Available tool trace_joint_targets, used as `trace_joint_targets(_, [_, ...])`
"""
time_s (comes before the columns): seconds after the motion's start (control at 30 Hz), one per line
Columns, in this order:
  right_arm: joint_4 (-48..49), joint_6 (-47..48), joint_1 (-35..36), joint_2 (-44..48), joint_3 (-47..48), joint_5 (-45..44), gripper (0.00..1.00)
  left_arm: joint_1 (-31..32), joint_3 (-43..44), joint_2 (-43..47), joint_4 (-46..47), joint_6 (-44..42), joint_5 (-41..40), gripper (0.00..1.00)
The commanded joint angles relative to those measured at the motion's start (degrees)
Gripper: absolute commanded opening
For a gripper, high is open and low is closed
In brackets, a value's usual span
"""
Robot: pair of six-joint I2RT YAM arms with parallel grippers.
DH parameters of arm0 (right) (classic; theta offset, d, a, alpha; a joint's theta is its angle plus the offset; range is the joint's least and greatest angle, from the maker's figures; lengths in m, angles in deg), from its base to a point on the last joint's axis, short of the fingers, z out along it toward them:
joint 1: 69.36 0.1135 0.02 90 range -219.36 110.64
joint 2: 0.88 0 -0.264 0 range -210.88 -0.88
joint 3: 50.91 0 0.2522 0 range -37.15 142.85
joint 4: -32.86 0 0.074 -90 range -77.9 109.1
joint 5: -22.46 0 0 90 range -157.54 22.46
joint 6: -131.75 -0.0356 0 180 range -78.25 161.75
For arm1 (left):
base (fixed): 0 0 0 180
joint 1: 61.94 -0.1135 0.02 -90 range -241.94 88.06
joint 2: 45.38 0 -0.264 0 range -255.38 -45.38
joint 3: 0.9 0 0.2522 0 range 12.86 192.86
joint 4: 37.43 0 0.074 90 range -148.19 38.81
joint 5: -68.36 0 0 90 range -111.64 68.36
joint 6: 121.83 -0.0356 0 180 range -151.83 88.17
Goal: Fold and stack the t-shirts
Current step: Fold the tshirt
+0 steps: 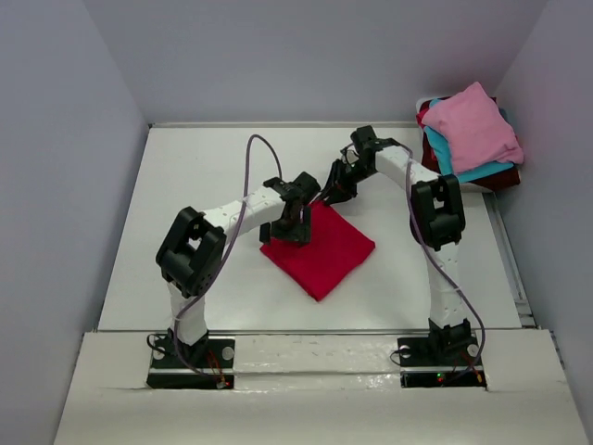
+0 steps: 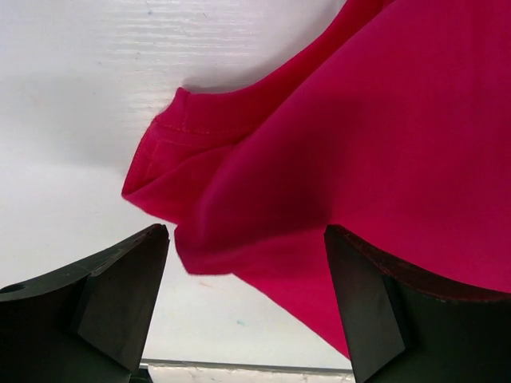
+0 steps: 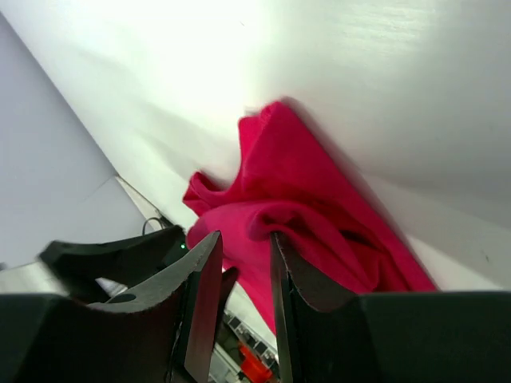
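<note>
**Mid-table: red shirt folded, right jaws at far corner, stack waiting**

At the centre of the white table [image 1: 204,185], the red t-shirt [image 1: 320,250] lies folded into a flat square, turned like a diamond, well apart from the stack. Both arms meet at its far corner.

Left gripper [image 2: 247,239]: jaws wide apart, nothing in them. It hovers just over the shirt's left edge, where a hemmed flap pokes out from under the top layer.

Right gripper [image 3: 245,239]: jaws drawn nearly together at a bunched fold on the far corner. The cloth humps up off the table there, though the contact itself is hard to make out, so I can't say whether the shirt is pinched.

In the far right corner sits the stack: a pink t-shirt [image 1: 473,125] on top, a teal t-shirt [image 1: 459,169] under it and a maroon t-shirt [image 1: 505,178] at the bottom, edges uneven.

Step, as I judge it: folding looks nearly done, and this is the last tidy or the pick-up before stacking.

Next move calls for a firm grip by the right jaws on the far corner and by the left jaws on the near-left edge, taking all layers including the loose flap. Both arms must then lift evenly, so the square doesn't unfold on the way to the pink shirt.
</note>
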Motion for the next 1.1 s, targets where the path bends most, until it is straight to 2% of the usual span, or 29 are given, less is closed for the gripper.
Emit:
trace_joint_targets(0.0, [-0.9,-1.2,0.4,-2.5,6.3,2.5,0.36,0.0,-2.4,-2.0,1.8,-0.2,0.5,0.91])
trace_joint_targets(0.2, [-0.1,-0.9,1.0,-6.7,5.5,2.8,0.36,0.0,-4.8,-5.6,4.0,0.6,3.1,0.91])
trace_joint_targets(0.47, [1.1,0.1,1.5,-7.1,1.4,2.3,0.36,0.0,-3.9,-4.2,3.5,1.7,2.3,0.91])
trace_joint_targets(0.8, [-6.5,1.6,1.5,-6.2,13.5,1.1,0.37,0.0,0.5,0.1,-1.0,1.8,-1.7,0.91])
trace_joint_targets(1.07, [-8.4,1.5,1.5,-1.9,14.1,-3.0,0.37,0.0,6.0,5.2,-4.6,1.9,-4.6,0.91])
